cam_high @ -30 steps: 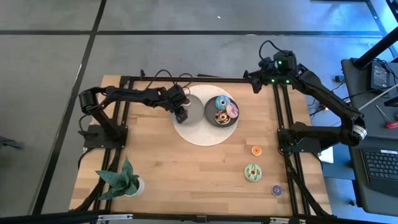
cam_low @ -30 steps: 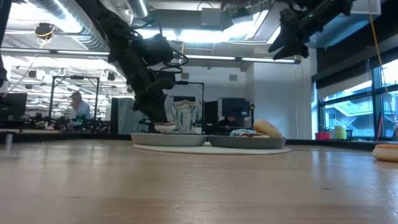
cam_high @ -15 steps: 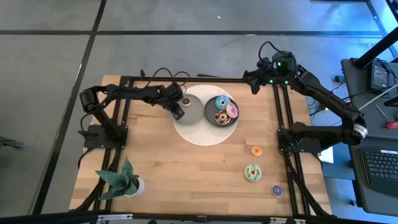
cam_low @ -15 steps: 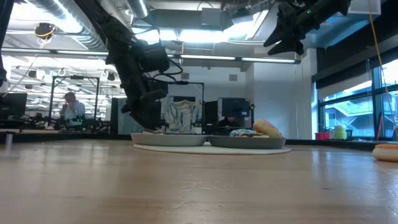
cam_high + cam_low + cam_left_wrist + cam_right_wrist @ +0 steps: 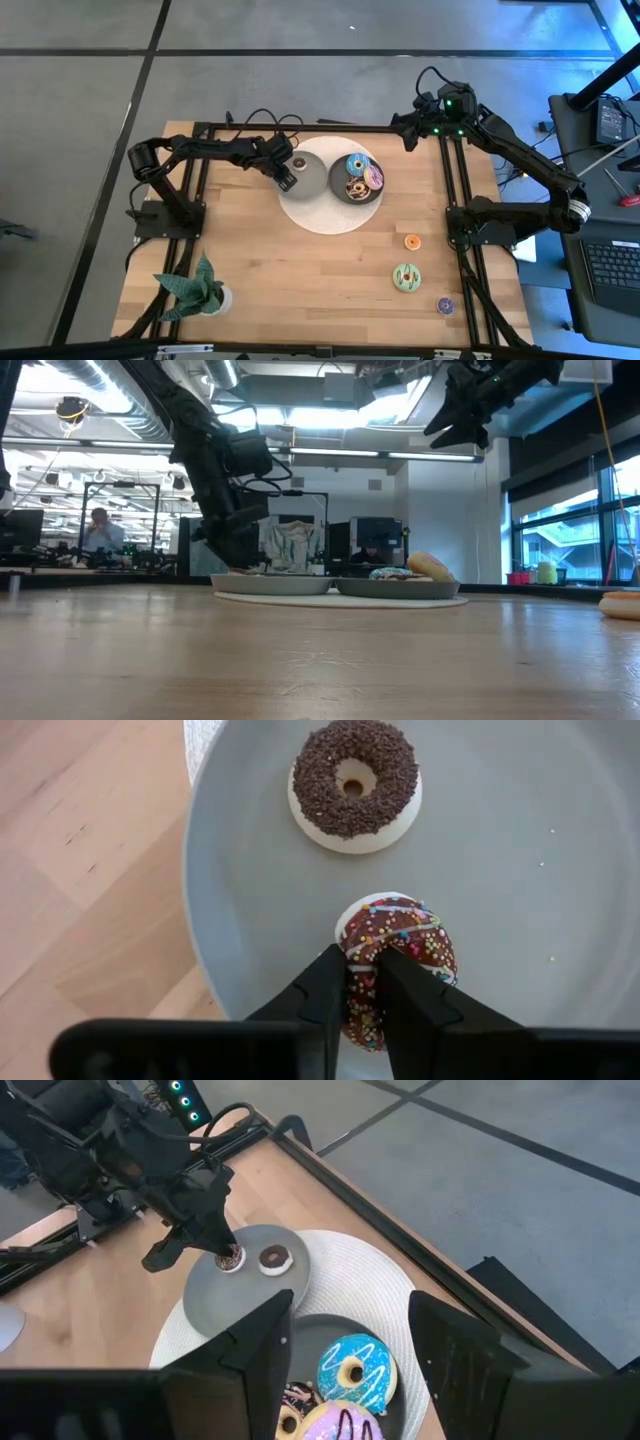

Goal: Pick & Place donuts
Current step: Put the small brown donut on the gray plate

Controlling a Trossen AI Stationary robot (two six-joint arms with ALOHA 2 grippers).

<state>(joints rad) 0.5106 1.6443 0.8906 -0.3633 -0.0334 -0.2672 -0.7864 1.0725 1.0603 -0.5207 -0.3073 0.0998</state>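
My left gripper [image 5: 286, 177] reaches over the left grey plate [image 5: 312, 183] and is shut on a brown donut with coloured sprinkles [image 5: 398, 948]. A chocolate-sprinkled donut [image 5: 354, 780] lies flat on the same plate, farther from the gripper. The right grey plate [image 5: 340, 193] holds a blue donut [image 5: 357, 165], a pink donut [image 5: 374, 178] and a brown donut [image 5: 353, 188]. An orange donut [image 5: 412, 241], a green donut [image 5: 406, 277] and a purple donut [image 5: 445, 305] lie on the bare table. My right gripper [image 5: 350, 1350] hangs open, high above the far right. My left gripper pinches the sprinkled donut's ring at the part nearest the gripper [image 5: 361, 982] between its two fingers. The fingers slant down from above, from the table's left. The donut stands tilted, its far part [image 5: 390, 910] on the grey plate. The fingers hide its hole.
Both plates stand on a round white mat [image 5: 330, 218] at the table's far middle. A green potted plant [image 5: 195, 290] stands at the near left corner. Black frame rails [image 5: 460, 180] run along the table's sides. Bare wood lies between the mat and the near edge.
My left gripper has shifted a little toward the table's left over the grey plate, sunk slightly and turned about its wrist; for the last half second it has kept still.
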